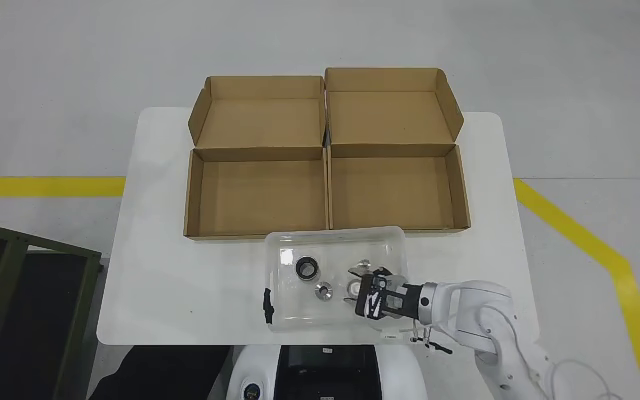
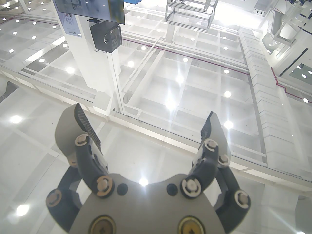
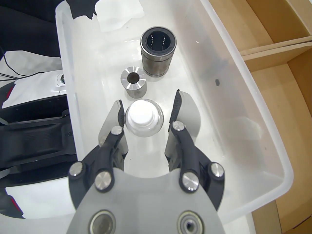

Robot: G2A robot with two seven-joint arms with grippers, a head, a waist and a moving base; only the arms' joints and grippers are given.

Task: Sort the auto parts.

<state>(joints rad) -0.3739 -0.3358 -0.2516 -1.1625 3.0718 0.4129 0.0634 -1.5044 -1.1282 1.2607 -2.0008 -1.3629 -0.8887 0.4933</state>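
White table (image 1: 150, 250): clear bin (image 3: 243, 59) was placed at near edge. Right gripper (image 3: 148, 98) was set open around white-capped part (image 3: 143, 119) inside bin. Left gripper (image 2: 144, 109) was spread wide, nothing gripped.

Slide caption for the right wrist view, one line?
Open right gripper straddles a clear round part in the plastic bin, steel bushing and linear bearing upright nearby.
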